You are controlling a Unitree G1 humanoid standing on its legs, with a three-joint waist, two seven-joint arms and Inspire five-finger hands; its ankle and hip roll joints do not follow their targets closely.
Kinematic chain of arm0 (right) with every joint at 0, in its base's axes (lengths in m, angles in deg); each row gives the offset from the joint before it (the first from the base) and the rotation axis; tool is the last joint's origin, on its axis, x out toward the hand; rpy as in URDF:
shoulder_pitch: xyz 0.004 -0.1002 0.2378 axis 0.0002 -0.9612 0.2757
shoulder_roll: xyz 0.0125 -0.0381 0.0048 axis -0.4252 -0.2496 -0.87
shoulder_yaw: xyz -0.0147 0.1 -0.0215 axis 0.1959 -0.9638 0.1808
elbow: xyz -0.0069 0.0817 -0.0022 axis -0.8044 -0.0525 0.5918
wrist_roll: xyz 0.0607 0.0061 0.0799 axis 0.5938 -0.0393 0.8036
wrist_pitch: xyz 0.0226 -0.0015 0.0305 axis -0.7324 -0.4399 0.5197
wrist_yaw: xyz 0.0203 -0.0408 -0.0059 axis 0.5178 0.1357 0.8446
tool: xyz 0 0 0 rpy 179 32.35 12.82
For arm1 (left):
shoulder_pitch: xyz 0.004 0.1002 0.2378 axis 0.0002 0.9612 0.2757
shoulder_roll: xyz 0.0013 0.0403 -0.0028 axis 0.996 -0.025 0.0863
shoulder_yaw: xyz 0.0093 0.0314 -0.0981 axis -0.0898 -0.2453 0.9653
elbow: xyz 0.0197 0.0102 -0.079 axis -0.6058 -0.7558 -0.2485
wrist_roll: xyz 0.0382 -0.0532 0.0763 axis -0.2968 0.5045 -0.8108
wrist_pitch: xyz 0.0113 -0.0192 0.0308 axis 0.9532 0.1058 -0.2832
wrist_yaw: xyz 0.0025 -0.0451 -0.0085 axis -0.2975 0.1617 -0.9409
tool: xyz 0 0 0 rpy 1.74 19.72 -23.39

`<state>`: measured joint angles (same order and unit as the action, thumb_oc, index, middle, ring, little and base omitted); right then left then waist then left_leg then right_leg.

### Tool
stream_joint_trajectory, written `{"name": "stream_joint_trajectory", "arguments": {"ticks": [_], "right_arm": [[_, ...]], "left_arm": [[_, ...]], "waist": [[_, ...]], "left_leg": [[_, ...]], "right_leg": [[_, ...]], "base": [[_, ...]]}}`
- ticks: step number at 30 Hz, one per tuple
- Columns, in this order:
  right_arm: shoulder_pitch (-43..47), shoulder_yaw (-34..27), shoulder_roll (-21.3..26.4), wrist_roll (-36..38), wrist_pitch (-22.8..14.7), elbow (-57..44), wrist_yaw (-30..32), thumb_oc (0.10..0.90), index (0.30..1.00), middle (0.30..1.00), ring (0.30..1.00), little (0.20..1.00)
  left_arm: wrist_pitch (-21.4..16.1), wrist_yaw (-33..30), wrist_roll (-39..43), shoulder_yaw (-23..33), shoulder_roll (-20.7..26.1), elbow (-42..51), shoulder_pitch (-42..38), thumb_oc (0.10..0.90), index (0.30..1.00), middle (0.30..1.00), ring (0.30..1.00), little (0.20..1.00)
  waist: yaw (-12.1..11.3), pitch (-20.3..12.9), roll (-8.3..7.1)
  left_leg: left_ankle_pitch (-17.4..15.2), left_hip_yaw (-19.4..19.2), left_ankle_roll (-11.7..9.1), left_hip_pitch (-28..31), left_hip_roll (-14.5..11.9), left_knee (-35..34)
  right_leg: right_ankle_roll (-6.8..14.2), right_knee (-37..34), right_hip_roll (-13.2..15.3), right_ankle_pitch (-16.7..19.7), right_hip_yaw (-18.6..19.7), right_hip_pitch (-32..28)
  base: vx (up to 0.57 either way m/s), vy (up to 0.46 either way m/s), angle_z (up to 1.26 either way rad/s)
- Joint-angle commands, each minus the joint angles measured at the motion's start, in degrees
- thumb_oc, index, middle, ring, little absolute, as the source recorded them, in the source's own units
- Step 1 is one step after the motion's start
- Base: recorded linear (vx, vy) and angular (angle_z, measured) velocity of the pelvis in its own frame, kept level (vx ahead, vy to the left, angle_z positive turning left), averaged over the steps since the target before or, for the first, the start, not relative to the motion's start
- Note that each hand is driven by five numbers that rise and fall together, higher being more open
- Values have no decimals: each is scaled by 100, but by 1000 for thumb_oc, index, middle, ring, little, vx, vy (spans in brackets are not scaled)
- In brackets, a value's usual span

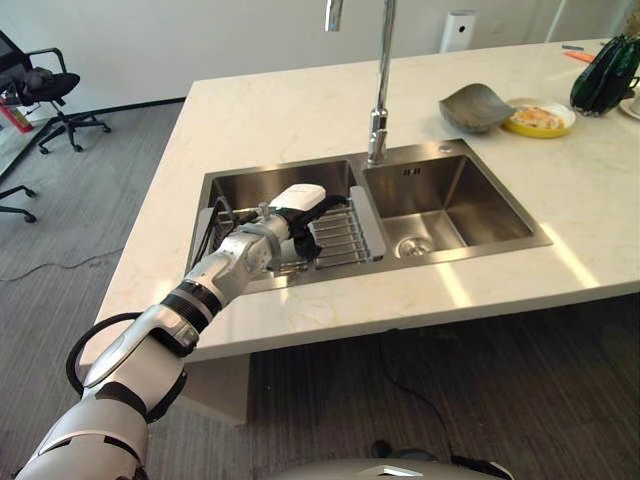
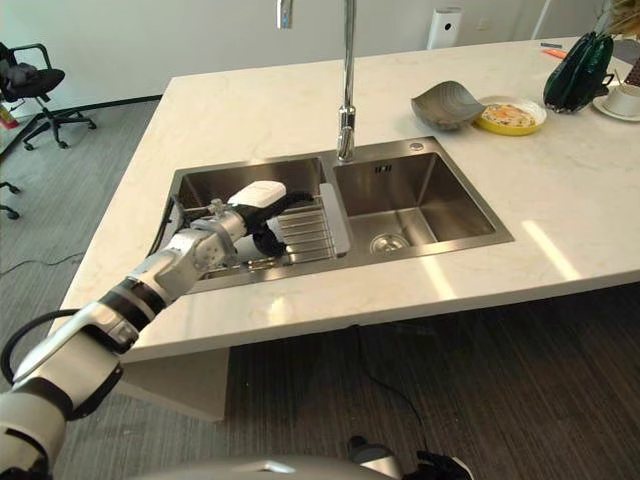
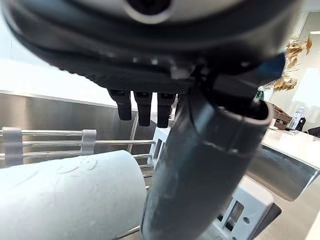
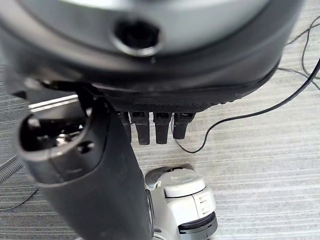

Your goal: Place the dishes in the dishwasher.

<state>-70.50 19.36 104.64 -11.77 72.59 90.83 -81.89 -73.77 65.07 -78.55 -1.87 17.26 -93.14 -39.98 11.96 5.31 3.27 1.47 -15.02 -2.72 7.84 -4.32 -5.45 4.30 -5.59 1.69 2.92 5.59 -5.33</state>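
My left hand reaches into the left sink basin, over a wire dish rack. A pale grey cup lies on its side on the rack under the hand, also seen as a pale shape below the fingers. The fingers hang relaxed just above the cup and the thumb runs beside its rim, not closed round it. On the counter at the far right sit a grey bowl and a yellow plate with food. My right hand hangs relaxed over the floor.
A tall faucet stands behind the divider between the basins. The right basin holds nothing. A dark green vase and a white cup on a saucer stand at the counter's far right corner. Office chairs stand at far left.
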Motion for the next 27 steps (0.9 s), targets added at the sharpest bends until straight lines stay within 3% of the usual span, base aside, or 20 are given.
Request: {"name": "stream_joint_trajectory", "arguments": {"ticks": [1, 18, 19, 21, 27], "right_arm": [[75, 251, 123, 27, -33, 164, -67, 800, 900, 900, 900, 900], [198, 498, 99, -58, 125, 306, -276, 800, 900, 900, 900, 900], [198, 499, 104, -60, 129, 320, -284, 800, 900, 900, 900, 900], [182, 521, 92, -89, 148, 370, -310, 800, 900, 900, 900, 900], [218, 565, 100, -103, 129, 345, -287, 800, 900, 900, 900, 900]], "left_arm": [[26, -38, 513, 381, 189, -349, -578, 800, 900, 900, 900, 900], [396, 448, 348, 98, -338, -1857, -585, 800, 900, 900, 900, 900], [411, 463, 347, 117, -372, -2018, -537, 748, 822, 822, 822, 822], [430, 413, 282, 157, -441, -2222, -496, 400, 300, 300, 300, 300], [413, 88, -31, 181, -460, -2562, -448, 400, 300, 300, 300, 300]], "waist": [[-102, -169, -167], [-112, -152, -149], [-107, -151, -147], [-108, -144, -146], [-117, -136, -152]], "left_leg": [[-196, 259, -294, 414, -23, 45], [-176, 324, -302, 404, -30, 45], [-174, 333, -304, 406, -30, 45], [-171, 343, -306, 405, -26, 45], [-169, 355, -309, 407, -28, 45]], "right_leg": [[584, 123, 272, 186, -301, 63], [531, 133, 283, 163, -403, 10], [524, 135, 279, 155, -407, 7], [507, 136, 276, 143, -418, -3], [496, 142, 272, 131, -437, -16]], "base": [[-28, -4, 4], [-6, -3, 2], [0, 0, 0], [0, 0, 0], [0, 0, 0]]}}
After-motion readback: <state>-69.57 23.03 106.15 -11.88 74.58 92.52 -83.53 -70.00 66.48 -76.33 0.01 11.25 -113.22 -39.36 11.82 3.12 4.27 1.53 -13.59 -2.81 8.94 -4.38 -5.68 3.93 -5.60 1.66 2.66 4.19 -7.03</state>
